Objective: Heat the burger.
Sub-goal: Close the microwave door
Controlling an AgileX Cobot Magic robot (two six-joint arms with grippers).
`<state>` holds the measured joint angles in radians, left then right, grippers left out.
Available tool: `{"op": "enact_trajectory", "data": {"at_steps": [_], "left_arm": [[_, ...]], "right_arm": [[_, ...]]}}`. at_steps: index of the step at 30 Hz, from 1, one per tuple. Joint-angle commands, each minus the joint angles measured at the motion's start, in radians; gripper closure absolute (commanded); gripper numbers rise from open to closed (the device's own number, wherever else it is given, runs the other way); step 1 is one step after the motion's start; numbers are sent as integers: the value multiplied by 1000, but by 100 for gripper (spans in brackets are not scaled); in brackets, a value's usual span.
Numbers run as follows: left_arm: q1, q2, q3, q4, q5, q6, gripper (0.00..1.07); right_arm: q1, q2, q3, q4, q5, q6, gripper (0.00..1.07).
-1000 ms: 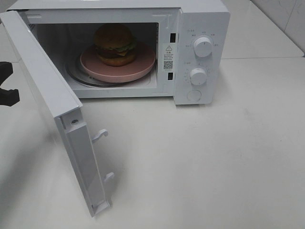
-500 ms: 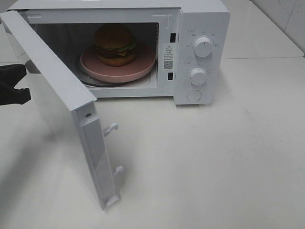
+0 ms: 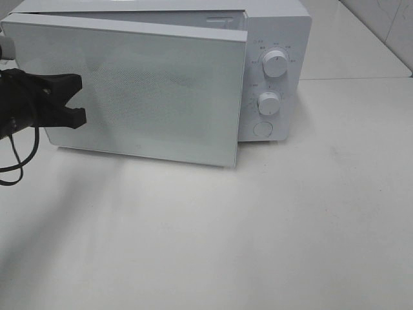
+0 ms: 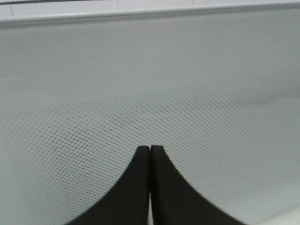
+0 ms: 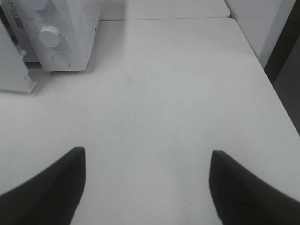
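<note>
While clenched on nothing, sets left tool (image 4: 150, 149) tips-first close against the dotted front of the microwave door (image 3: 148, 90). Leaves that door a crack off the white microwave (image 3: 277, 26) at the latch side. Hides the burger behind it, unseen. Holds right tool (image 5: 146, 152) spread, empty, above bare worktop (image 5: 178, 84).

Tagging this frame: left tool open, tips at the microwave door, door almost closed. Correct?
Not quite. The left tool is shut, its two fingers pressed together, as the left wrist view shows. The rest holds: its tips are at the microwave door, which is almost closed.
</note>
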<state>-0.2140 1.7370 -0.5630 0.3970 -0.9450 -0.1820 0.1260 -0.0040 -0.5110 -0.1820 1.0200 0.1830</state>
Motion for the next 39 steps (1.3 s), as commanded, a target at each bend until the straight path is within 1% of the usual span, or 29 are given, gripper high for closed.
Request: {"op": "enact_trajectory", "data": {"at_steps": [1, 3, 5, 6, 8, 11, 13, 14, 16, 17, 19, 20, 21, 22, 24, 25, 26, 28, 29, 30, 31, 32, 34, 35, 36, 38, 39], "left_arm": [[-44, 33, -59, -35, 21, -2, 107], [-53, 44, -72, -37, 24, -2, 107], [-84, 75, -115, -42, 37, -4, 107], [-84, 75, -115, -42, 37, -4, 107], [-103, 94, -151, -50, 41, -4, 107], [-109, 101, -162, -51, 43, -4, 107], [-130, 133, -219, -67, 75, -10, 107], [-130, 133, -219, -67, 75, -10, 107], [-151, 153, -263, -68, 96, -9, 107], [-151, 153, -263, -68, 96, -9, 107], [-172, 174, -299, -68, 99, -9, 107], [-172, 174, -299, -68, 99, -9, 107], [-187, 191, -327, -71, 113, -9, 107], [-187, 191, -327, -71, 113, -9, 107], [-208, 216, -374, -85, 148, -9, 107], [-208, 216, -374, -85, 148, -9, 107], [-222, 233, -407, -96, 163, -9, 107], [-231, 240, -418, -100, 169, -9, 107], [-241, 255, -446, -105, 170, -9, 107], [-241, 255, -446, -105, 170, -9, 107], [-250, 274, -477, -105, 177, -10, 107], [-250, 274, -477, -105, 177, -10, 107], [-262, 302, -531, -107, 209, -10, 107], [-262, 302, -531, -107, 209, -10, 107], [-268, 319, -567, -109, 223, -11, 107], [-272, 326, -580, -109, 222, -13, 107], [-280, 341, -611, -111, 224, -20, 107]], "right_arm": [[-8, -27, 2, 0, -7, 2, 37], [-8, -27, 2, 0, -7, 2, 37], [-8, -27, 2, 0, -7, 2, 37], [-8, -27, 2, 0, -7, 2, 37], [-8, -27, 2, 0, -7, 2, 37], [-8, -27, 2, 0, -7, 2, 37], [-8, -27, 2, -1, -7, 2, 37], [-8, -27, 2, -1, -7, 2, 37], [-8, -27, 2, -1, -7, 2, 37], [-8, -27, 2, -1, -7, 2, 37], [-8, -27, 2, -1, -7, 2, 37], [-8, -27, 2, -1, -7, 2, 37], [-8, -27, 2, -1, -7, 2, 37], [-8, -27, 2, -1, -7, 2, 37], [-8, -27, 2, -1, -8, 2, 37], [-8, -27, 2, -1, -8, 2, 37], [-8, -27, 2, -1, -8, 2, 37], [-8, -27, 2, -1, -8, 2, 37], [-8, -27, 2, -1, -8, 2, 37], [-8, -27, 2, -1, -8, 2, 37], [-8, -27, 2, -1, -8, 2, 37], [-8, -27, 2, -1, -8, 2, 37], [-8, -27, 2, -1, -8, 2, 37], [-8, -27, 2, -1, -8, 2, 37], [-8, -27, 2, -1, -8, 2, 37], [-8, -27, 2, -1, -8, 2, 37], [-8, -27, 2, -1, -8, 2, 37]]}}
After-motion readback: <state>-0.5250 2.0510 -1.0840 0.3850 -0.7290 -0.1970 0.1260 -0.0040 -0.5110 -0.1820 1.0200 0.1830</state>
